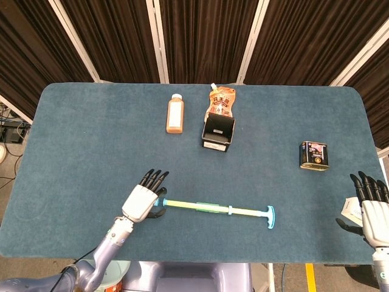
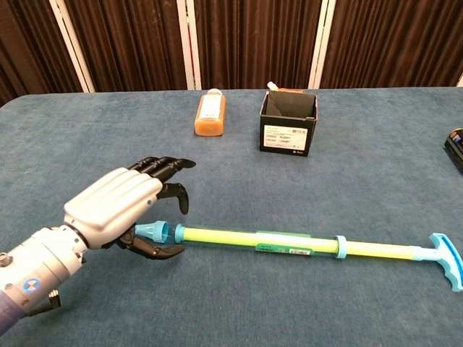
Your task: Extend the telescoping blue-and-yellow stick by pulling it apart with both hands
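The blue-and-yellow stick [image 1: 213, 208] [image 2: 289, 244] lies flat near the table's front edge, with a pointed blue cap at its left end and a blue T-handle [image 1: 270, 216] [image 2: 448, 261] at its right end. My left hand [image 1: 142, 199] [image 2: 123, 204] hovers over the capped end with its fingers spread, holding nothing. The thumb curls under beside the cap [image 2: 153, 231]. My right hand [image 1: 372, 205] stays open at the table's right front corner, far from the handle, and shows only in the head view.
An orange bottle [image 1: 175, 113] [image 2: 210, 112] lies at the back. Beside it are a black open box [image 1: 218, 134] [image 2: 289, 123] and an orange pouch [image 1: 221, 103]. A dark tin [image 1: 313, 155] stands at the right. Blue cloth [image 1: 91, 140] covers the table.
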You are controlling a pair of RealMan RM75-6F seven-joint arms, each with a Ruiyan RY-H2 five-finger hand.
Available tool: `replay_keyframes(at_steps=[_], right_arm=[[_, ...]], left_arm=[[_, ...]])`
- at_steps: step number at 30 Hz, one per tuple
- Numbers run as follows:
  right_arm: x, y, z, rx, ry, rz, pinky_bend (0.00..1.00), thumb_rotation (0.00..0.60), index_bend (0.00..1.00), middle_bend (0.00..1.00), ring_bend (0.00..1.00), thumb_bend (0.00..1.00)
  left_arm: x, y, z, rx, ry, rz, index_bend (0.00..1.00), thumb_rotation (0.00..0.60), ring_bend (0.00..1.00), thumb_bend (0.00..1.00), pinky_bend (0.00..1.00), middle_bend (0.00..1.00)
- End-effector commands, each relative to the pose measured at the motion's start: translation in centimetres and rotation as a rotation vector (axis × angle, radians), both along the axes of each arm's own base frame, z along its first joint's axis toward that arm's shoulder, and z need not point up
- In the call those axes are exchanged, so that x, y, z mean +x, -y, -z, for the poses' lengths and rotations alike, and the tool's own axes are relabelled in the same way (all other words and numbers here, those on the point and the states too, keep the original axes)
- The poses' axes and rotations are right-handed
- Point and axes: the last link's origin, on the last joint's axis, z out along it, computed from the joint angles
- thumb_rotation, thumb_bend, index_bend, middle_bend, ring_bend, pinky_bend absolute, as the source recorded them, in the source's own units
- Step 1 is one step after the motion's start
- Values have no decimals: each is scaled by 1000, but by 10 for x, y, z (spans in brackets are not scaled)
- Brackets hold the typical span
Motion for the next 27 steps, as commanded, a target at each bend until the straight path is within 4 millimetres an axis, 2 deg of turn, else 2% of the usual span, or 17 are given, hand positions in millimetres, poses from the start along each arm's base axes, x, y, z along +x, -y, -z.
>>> replay_keyframes(at_steps=[1,9,14,16,21,27], right_arm=[[0,-1,-2,-6,-4,-3,0,600,0,0,0,0],[1,-2,-1,-10,-8,-5,0,600,0,0,0,0],[3,-1,1,-8,-10,-11,0,600,0,0,0,0],[3,-1,3,-2,-12,-11,0,600,1,0,0,0],[2,4,24,72,-23,-12,0,600,37,0,0,25],[13,15,57,139,1,-59,0,600,119,0,0,117]], left_arm=[[2,-2,5,-7,1,-3,450,600,17,202,71,47],[-2,-8,15,-10,-20,-30,628,600,33,229,77,126],[1,-8,18,1,-15,-17,728,600,64,386,97,189],[2,-7,17,10,-1,-14,742,600,69,405,98,204],[2,-6,14,13,11,-8,745,600,75,408,98,219],[2,1,10,-24,45,-3,746,600,81,405,98,230]])
